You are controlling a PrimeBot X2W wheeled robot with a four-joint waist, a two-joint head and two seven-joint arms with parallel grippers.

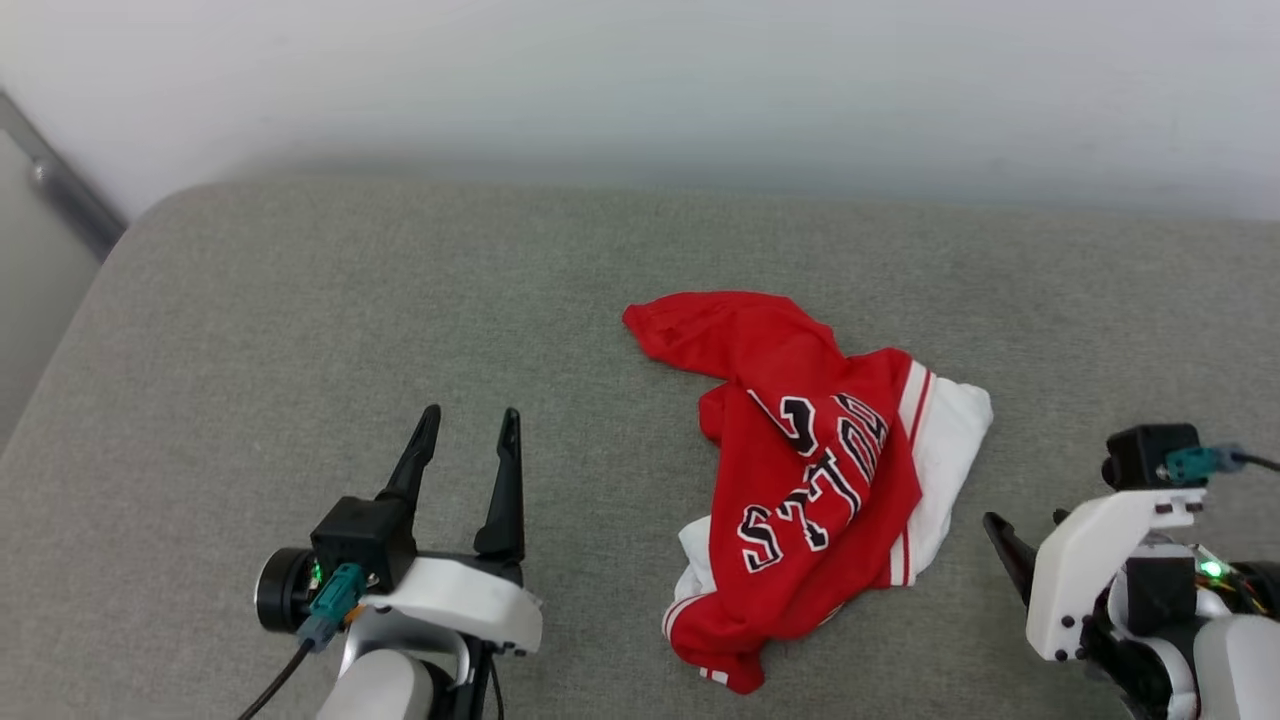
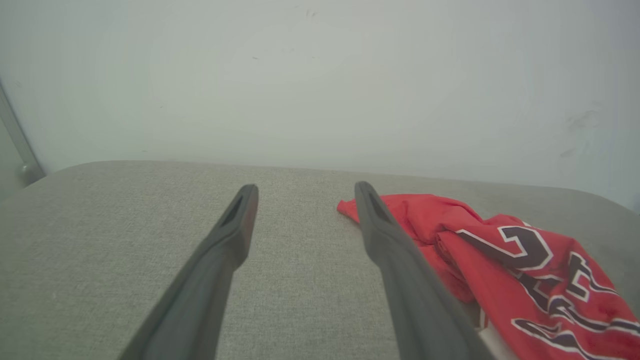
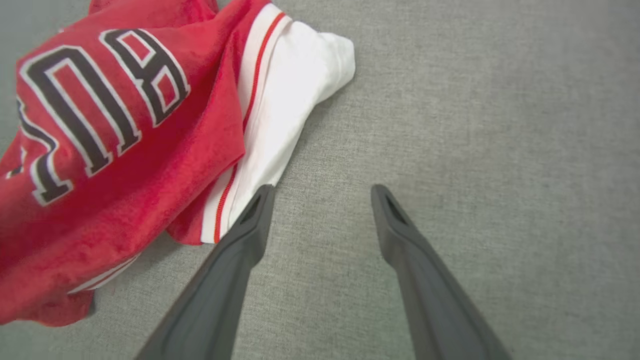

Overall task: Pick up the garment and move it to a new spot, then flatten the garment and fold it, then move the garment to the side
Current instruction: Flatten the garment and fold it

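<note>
Red garment [image 1: 800, 480] crumpled on grey cushion [image 1: 300, 300]. L gripper [image 1: 472, 412] spread wide, empty, apart from garment. R gripper [image 3: 324, 189] spread wide, empty, just beside white sleeve [image 3: 295, 100].

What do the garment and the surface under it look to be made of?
The garment: thin, soft fabric, likely a synthetic knit, matte; it lies in limp crumpled folds. The grey surface: coarse woven upholstery cloth, matte; its weave shows in the right wrist view.

From my head view, the right gripper [image 1: 1022, 518] sits mostly behind its own wrist; folds in the garment [image 1: 800, 480] hide some lettering.
</note>
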